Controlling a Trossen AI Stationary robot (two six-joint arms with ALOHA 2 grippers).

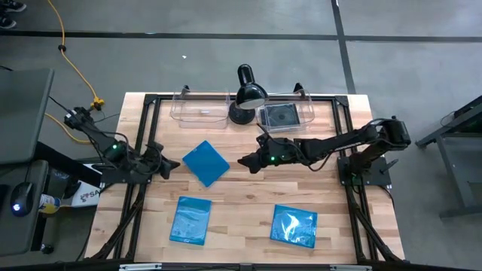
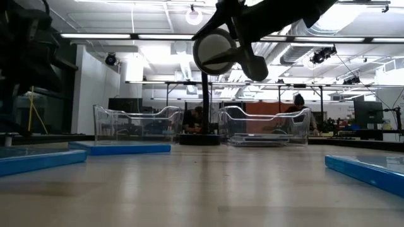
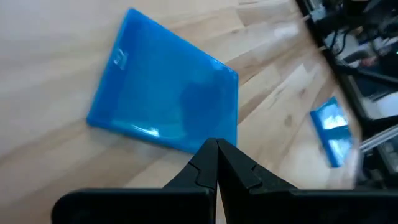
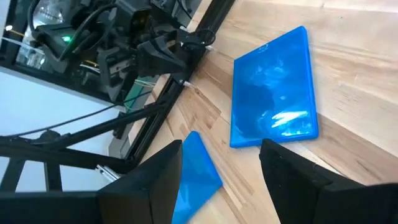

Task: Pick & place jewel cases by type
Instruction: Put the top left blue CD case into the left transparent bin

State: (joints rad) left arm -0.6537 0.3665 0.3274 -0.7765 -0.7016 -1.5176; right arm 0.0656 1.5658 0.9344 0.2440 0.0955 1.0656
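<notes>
Three blue jewel cases lie flat on the wood: one in the middle, one near left, one near right. Dark jewel cases lie in the right clear bin; how many, I cannot tell. My left gripper is shut and hovers just left of the middle case, its tips at that case's edge. My right gripper is open and stands to the right of the same case, raised off the table. Neither gripper holds anything.
Two clear bins stand at the far edge, the left bin and the right bin, with a black desk lamp between them. Bare wood lies between the cases. People sit in the room beyond the table.
</notes>
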